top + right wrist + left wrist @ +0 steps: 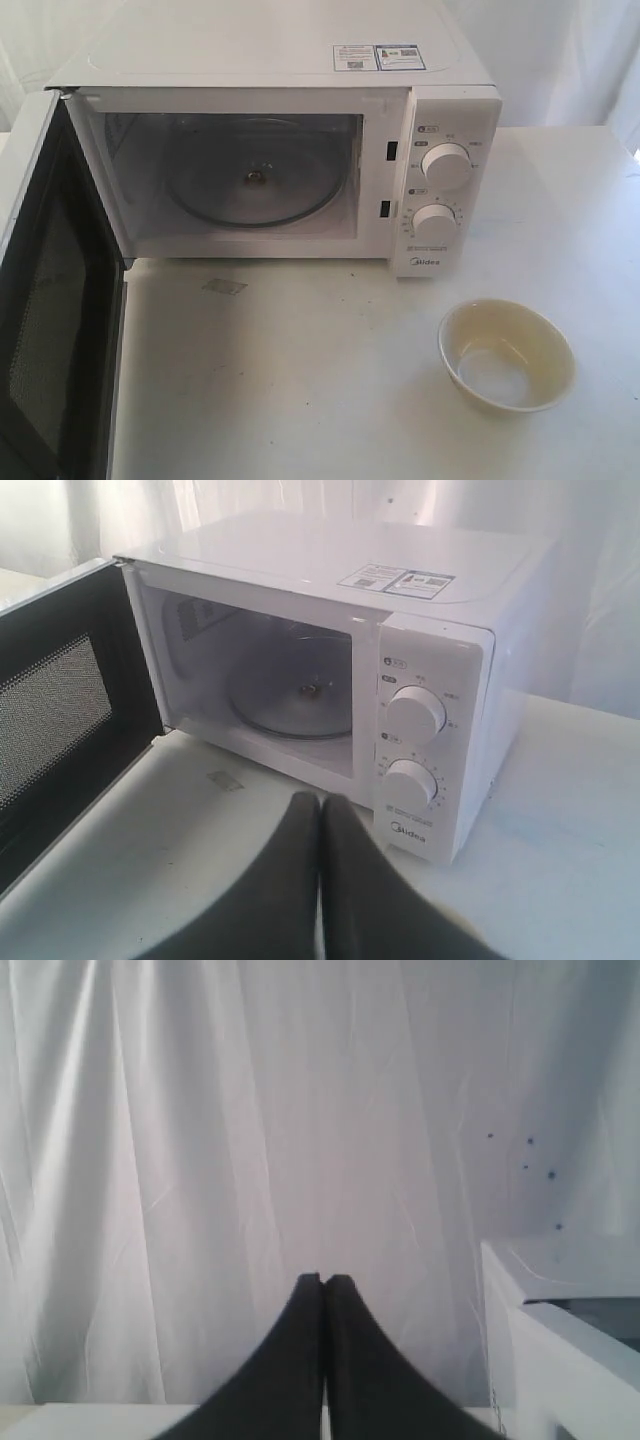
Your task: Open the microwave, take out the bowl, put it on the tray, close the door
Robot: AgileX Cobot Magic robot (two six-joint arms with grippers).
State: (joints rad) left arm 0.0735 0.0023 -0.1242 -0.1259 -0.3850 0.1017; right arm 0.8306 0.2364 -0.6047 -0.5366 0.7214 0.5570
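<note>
Closure is what both pincers show: the left gripper (323,1278) has its dark tips pressed together on nothing, facing a white curtain (200,1110) with a corner of the microwave (560,1260) close by. The right gripper (321,798) is likewise pinched shut and empty, aimed toward the control panel (425,740). Neither appears in the exterior view. In that view the cream bowl (506,355) sits upright at the lower right on the white table (300,400), in front of the control panel and clear of the cavity (140,190), which holds only the glass turntable (255,180). No tray can be seen. The door (55,300) stands swung wide along the left edge of the frame. Shutting it looks like the step in hand. It probably suits the left arm, pushing with closed tips on the door's outer face near its free edge. The push should follow the door's arc and end with a firm press, without shoving the microwave backward.
</note>
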